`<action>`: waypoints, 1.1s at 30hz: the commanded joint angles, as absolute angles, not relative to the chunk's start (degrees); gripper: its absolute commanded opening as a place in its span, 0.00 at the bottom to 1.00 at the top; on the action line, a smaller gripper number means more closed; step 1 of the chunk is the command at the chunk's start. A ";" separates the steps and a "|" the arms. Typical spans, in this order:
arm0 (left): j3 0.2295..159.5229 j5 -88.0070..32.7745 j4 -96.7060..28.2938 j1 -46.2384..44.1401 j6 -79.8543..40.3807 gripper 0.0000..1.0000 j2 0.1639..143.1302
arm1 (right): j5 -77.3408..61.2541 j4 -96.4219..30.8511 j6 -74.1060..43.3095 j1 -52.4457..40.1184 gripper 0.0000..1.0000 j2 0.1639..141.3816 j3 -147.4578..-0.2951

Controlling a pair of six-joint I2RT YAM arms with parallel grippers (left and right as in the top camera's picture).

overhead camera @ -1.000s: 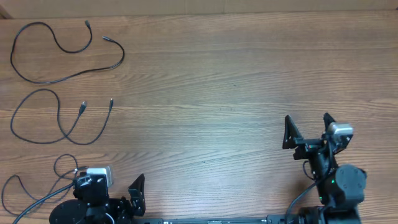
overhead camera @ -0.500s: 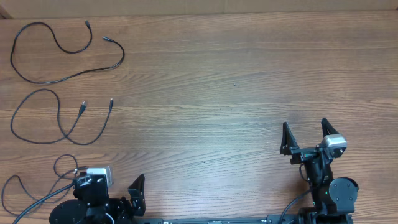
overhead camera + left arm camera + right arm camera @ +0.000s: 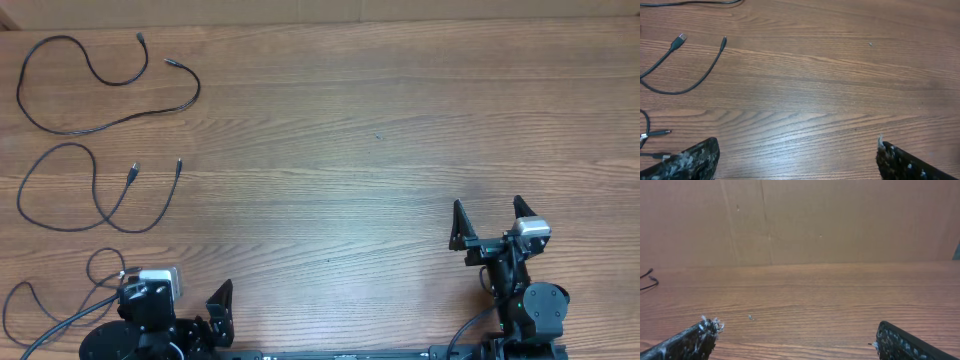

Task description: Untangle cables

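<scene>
The right gripper (image 3: 488, 202) has pulled back, wide open and empty like the left gripper (image 3: 797, 145). Thin black cords (image 3: 133, 173) far to its left lie separate, so untangling seems done.

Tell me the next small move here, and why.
Probably just park the right gripper at its base and call it done. The top cable and middle cable lie as separate loose strands, not crossing each other. A third cable sits apart by the left arm's base, partly hidden there. The left gripper and the right one are open and empty.
</scene>
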State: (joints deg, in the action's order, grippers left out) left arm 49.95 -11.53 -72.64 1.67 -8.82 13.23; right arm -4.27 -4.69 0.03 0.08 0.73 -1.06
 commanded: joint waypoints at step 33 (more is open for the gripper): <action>49.87 -11.46 -72.47 1.45 -9.23 1.00 12.84 | -1.80 -4.82 3.46 0.38 1.00 0.16 -0.47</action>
State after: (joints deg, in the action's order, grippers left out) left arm 49.95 -11.53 -72.62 1.67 -8.82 13.23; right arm -2.50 -5.15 3.07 0.08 0.73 -1.06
